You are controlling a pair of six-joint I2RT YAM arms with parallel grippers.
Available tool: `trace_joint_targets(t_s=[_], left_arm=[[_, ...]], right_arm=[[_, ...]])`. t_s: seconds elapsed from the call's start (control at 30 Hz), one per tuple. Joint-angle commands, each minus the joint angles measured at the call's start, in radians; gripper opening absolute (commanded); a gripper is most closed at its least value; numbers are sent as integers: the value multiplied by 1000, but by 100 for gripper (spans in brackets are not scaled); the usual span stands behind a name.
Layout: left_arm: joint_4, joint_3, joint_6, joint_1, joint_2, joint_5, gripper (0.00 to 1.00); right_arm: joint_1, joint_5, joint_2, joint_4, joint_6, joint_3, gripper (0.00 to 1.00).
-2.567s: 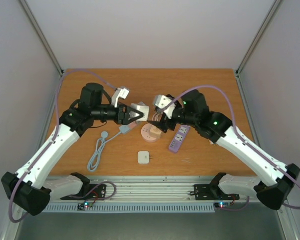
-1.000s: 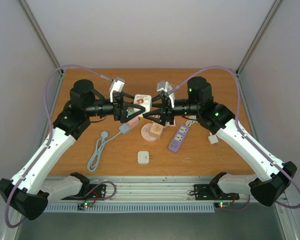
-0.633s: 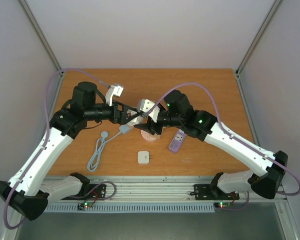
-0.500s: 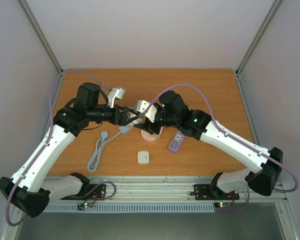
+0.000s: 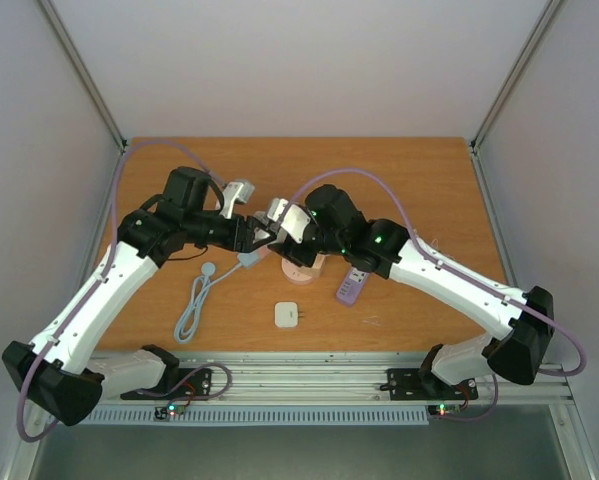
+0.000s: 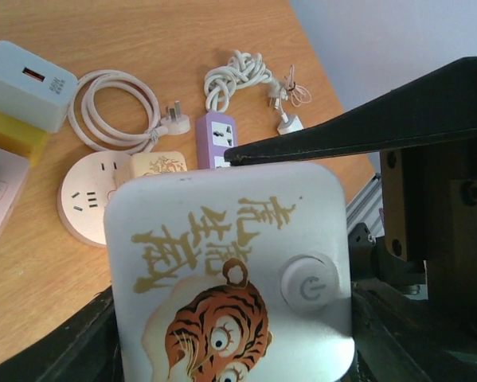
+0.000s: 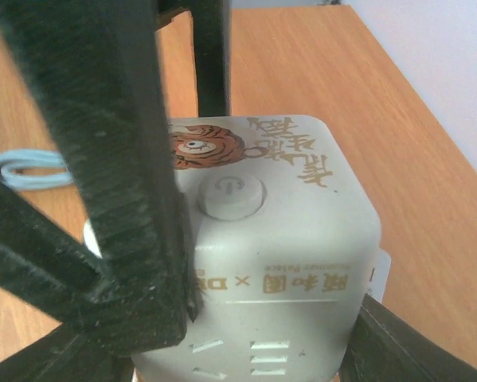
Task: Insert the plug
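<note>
A white cube socket with a tiger print and a round power button fills the left wrist view (image 6: pixel 230 263) and the right wrist view (image 7: pixel 270 255). My left gripper (image 5: pixel 258 238) is shut on its two sides. My right gripper (image 5: pixel 276 235) comes from the opposite side and is open around the other two faces; one of its fingers (image 6: pixel 357 119) lies along the cube's edge. The grippers meet in the air above the table's middle, just left of a round pink socket (image 5: pixel 302 266). In the top view the cube is mostly hidden by the grippers.
A purple power strip (image 5: pixel 352 284) lies right of the round socket, a small white charger (image 5: pixel 287 314) in front, and a light blue cable (image 5: pixel 193 306) with its plug (image 5: pixel 249 258) to the left. A grey-blue charger (image 6: pixel 27 83) and a white cable coil (image 6: pixel 115 107) lie farther off.
The right arm has swung left and its gripper has closed in on the cube in my left gripper. Both grippers have come lower and a little left, near the round socket.
</note>
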Motion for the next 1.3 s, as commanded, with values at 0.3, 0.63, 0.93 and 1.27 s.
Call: trace_joint_targets(t_s=[0.3, 0.63, 0.93, 1.27], left_arm=[[96, -139, 23, -1, -35, -360, 37], [159, -248, -13, -16, -57, -311, 37], [157, -266, -31, -31, -60, -305, 37], [171, -260, -36, -70, -25, -326, 37]], right_arm=[[-29, 410, -113, -30, 642, -142, 83], [-71, 391, 101, -127, 1039, -147, 86], [-77, 414, 255, -126, 1168, -92, 91], [-94, 346, 330, -136, 1219, -95, 80]])
